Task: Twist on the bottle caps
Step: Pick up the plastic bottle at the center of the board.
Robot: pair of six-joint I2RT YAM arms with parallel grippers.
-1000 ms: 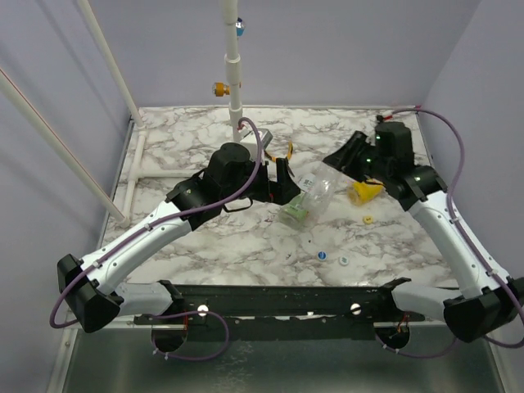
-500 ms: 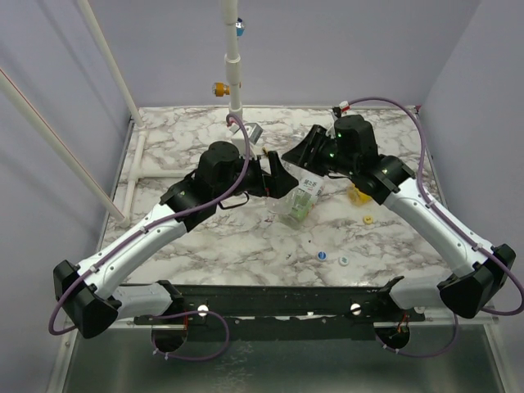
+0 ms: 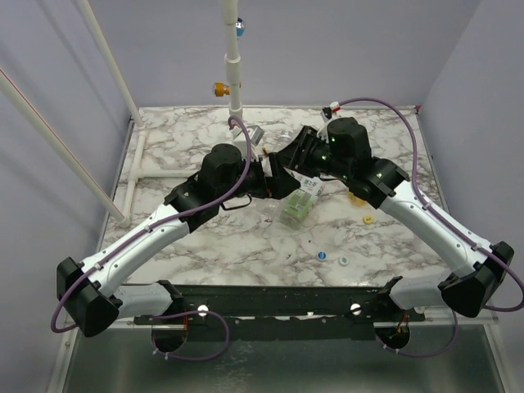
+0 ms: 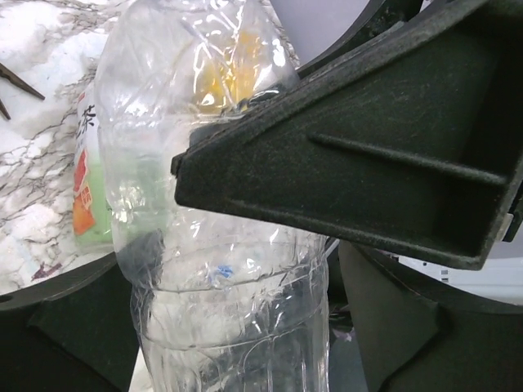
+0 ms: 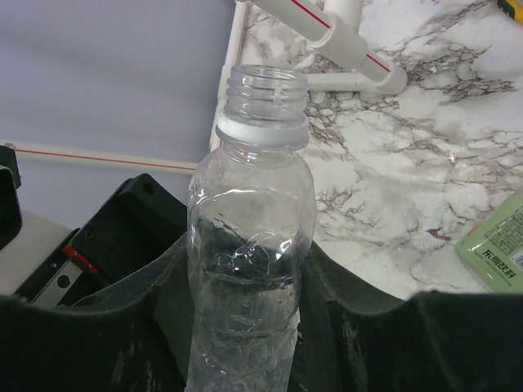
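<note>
Right hand (image 5: pixel 249 314) clamps the clear bottle (image 5: pixel 253 212); left hand (image 3: pixel 274 178) straddles it, grip unclear behind a right finger (image 4: pixel 368 139). Blue cap (image 3: pixel 322 255), whitish cap (image 3: pixel 345 261) and yellow cap (image 3: pixel 368 219) lie nearby.

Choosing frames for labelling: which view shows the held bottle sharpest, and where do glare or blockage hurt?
Right wrist: bottle sharp, little glare. Left wrist: glare on its crumpled plastic, a black part blocks much. Top external: even light, bottle mostly hidden.

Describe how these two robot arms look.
The left arm and right arm match: white tubular links, chunky black joints, a purple cable looping along each. The left gripper and right gripper are black and two-fingered. Small green lights glow by the right wrist.
</note>
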